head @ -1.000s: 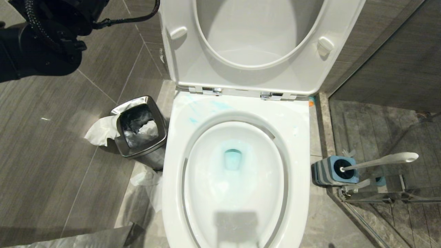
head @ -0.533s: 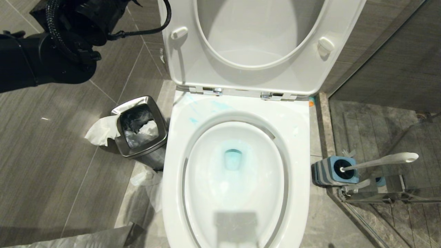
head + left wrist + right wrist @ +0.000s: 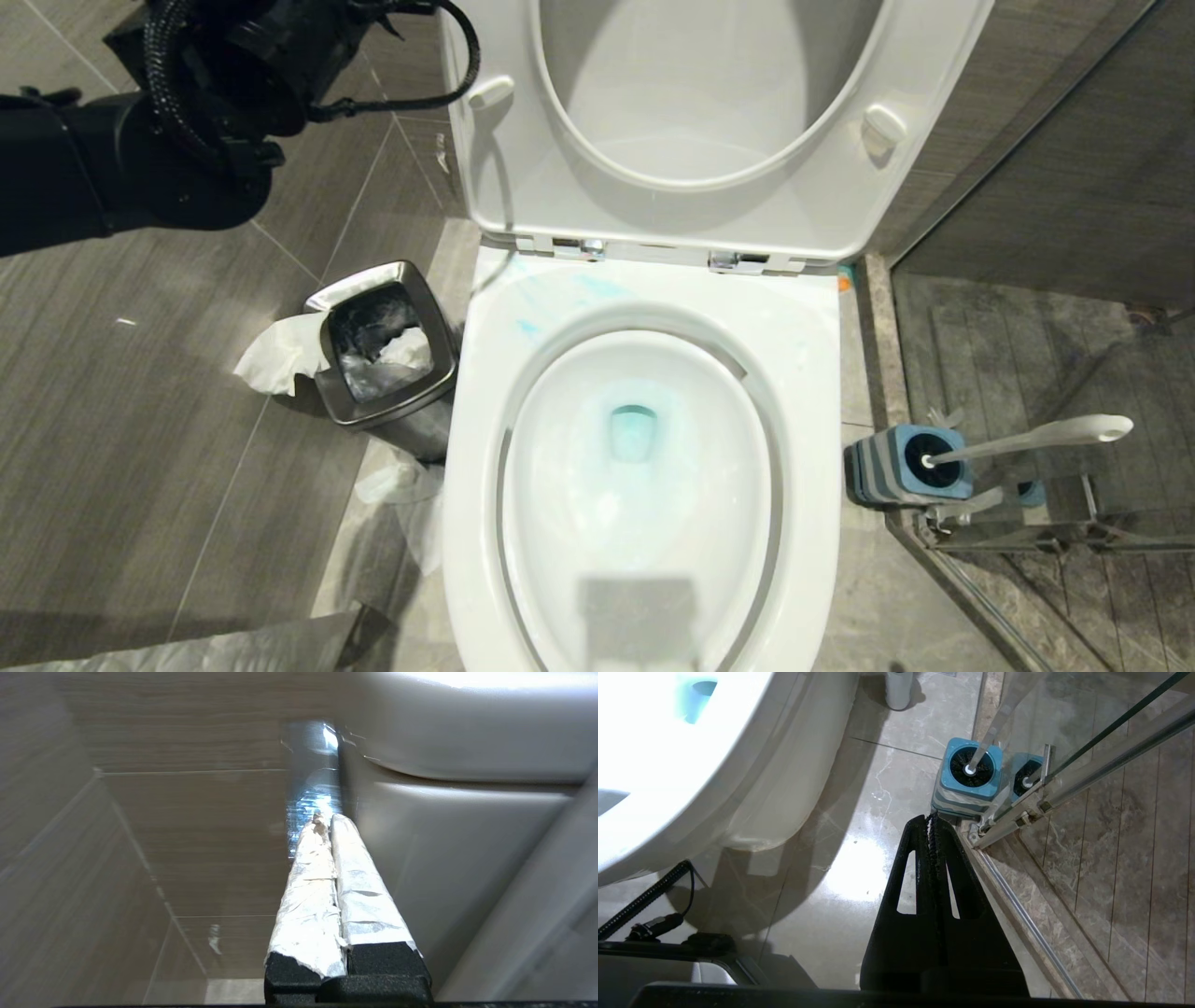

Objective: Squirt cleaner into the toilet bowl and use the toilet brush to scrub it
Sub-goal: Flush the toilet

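Observation:
The white toilet bowl (image 3: 803, 373) fills the middle of the head view, with pale blue cleaner (image 3: 632, 434) tinting the water at the drain and faint smears on the back rim. The toilet brush (image 3: 1036, 437) stands in its blue striped holder (image 3: 887, 464) on the floor to the right, held by nothing. My left arm (image 3: 140, 168) reaches in at the upper left beside the raised lid. In the left wrist view my left gripper (image 3: 325, 820) is shut and empty, its foil-wrapped fingers pointing at a shiny metal part (image 3: 313, 765) beside the ceramic. My right gripper (image 3: 931, 817) is shut and empty, well above the floor and well short of the holder (image 3: 971, 798).
A steel waste bin (image 3: 383, 359) with tissue (image 3: 275, 359) hanging out stands left of the bowl. The seat and lid (image 3: 709, 121) are raised. A glass shower door on a metal rail (image 3: 1027, 537) runs close behind the brush holder. Crumpled plastic (image 3: 401, 504) lies by the bowl's left side.
My left arm has swung rightward, further into view and closer to the raised lid. The right arm, brush and bowl are as before.

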Available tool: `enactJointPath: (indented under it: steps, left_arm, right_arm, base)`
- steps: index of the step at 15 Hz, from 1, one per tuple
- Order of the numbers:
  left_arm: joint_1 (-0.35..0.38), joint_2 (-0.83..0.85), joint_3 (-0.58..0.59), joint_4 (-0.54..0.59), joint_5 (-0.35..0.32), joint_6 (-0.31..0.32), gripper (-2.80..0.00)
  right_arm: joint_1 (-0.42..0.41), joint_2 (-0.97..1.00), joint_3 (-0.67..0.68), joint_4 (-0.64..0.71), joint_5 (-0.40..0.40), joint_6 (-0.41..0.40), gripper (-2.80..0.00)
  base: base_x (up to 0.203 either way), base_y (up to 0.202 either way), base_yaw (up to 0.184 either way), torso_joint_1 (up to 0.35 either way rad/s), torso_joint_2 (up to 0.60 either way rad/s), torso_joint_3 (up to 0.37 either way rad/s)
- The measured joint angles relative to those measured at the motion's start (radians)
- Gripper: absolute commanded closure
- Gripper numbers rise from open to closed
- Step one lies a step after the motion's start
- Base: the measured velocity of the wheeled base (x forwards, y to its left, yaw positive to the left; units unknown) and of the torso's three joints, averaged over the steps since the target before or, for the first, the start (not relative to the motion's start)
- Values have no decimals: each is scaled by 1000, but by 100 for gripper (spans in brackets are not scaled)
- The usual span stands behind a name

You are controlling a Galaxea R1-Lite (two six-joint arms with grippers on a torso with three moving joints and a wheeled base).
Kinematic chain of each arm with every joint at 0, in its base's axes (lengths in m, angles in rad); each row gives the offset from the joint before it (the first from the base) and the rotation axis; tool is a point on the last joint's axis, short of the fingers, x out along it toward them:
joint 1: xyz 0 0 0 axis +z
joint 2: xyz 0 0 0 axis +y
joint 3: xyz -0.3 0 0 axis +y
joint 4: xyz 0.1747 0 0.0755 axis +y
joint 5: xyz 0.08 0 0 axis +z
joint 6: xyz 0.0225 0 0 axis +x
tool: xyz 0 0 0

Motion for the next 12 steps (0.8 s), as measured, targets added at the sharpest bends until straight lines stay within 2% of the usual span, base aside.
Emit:
enactJointPath:
  steps: [12]
  left_arm:
    - [-14,14,-2,8,-6,14,0]
  right_arm:
    - [0,0,0,0,0,-1,0]
  base:
    - [0,0,0,0,0,0]
